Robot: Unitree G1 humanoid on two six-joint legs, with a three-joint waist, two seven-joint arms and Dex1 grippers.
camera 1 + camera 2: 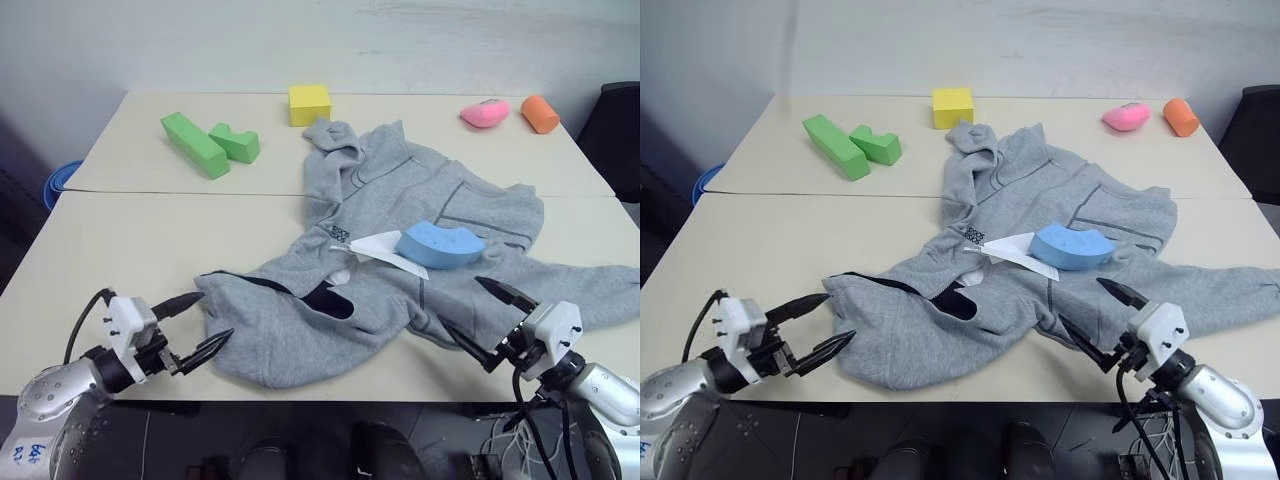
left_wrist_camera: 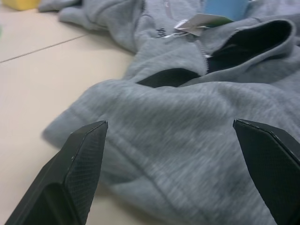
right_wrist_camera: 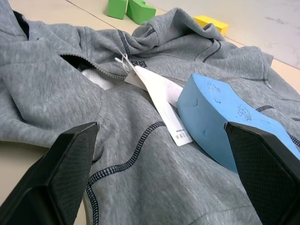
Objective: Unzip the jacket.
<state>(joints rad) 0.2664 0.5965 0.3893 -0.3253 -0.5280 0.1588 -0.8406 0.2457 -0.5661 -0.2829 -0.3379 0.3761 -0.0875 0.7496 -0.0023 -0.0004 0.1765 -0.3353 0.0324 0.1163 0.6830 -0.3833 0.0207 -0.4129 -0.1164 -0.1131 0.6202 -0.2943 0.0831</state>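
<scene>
While the large light-grey soft fabric hooded jacket (image 1: 400, 250) is spread over the beige table (image 1: 120, 250), a curved blue foam block (image 1: 440, 244) is laid upon it. Both the left gripper (image 1: 195, 325) and right gripper (image 1: 490, 320) are held wide apart, empty, beside its near edge.

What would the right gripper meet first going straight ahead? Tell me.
Probably the jacket, whose grey fabric lies right ahead of the open right gripper; the blue block sits on it farther along.
</scene>
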